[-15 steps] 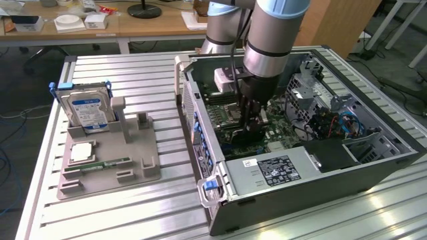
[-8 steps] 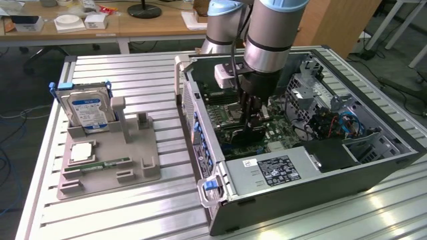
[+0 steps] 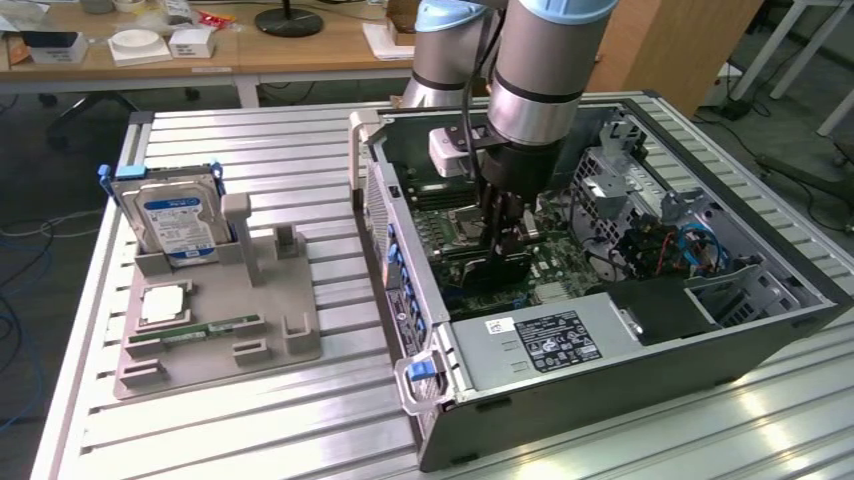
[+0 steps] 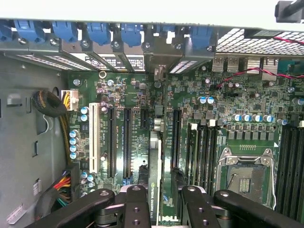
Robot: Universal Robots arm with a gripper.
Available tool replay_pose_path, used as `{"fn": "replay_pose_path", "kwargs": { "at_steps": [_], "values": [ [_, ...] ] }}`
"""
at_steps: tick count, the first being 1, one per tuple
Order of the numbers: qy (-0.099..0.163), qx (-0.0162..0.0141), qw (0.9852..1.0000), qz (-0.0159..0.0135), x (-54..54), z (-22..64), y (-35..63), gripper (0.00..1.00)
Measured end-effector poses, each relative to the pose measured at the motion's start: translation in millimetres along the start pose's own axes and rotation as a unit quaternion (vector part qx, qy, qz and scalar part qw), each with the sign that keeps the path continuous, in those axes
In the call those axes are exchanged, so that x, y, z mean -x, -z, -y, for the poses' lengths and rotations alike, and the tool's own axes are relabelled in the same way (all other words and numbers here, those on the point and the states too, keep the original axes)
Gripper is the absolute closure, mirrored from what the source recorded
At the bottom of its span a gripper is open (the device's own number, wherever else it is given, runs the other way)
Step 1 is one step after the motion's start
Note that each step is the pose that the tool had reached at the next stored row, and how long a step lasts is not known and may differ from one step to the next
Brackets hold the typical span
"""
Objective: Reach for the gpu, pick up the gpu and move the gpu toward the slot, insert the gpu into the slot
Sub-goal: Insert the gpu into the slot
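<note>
Inside the open computer case on the slatted metal table, fingers grip the gpu edge-on over the motherboard.

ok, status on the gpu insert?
Gripper down inside the open case, shut on the gpu. Card edge-on over the motherboard, bracket end toward the rear slot covers. Seating not confirmable. Nothing seen blocking.

Exterior high, oblique; wrist close overhead.
</note>
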State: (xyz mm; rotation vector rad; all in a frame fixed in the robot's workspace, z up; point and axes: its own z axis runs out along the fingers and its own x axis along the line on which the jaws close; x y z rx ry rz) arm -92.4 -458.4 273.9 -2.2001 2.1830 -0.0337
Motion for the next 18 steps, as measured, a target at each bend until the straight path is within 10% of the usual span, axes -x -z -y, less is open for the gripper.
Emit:
{"fn": "replay_pose_path", "kwargs": {
  "at_steps": [10, 18],
  "values": [
    [0.0, 0.0, 1.0, 0.0, 0.0, 0.0, 0.0, 0.9],
    [0.0, 0.0, 1.0, 0.0, 0.0, 0.0, 0.0, 0.9]
  ]
}}
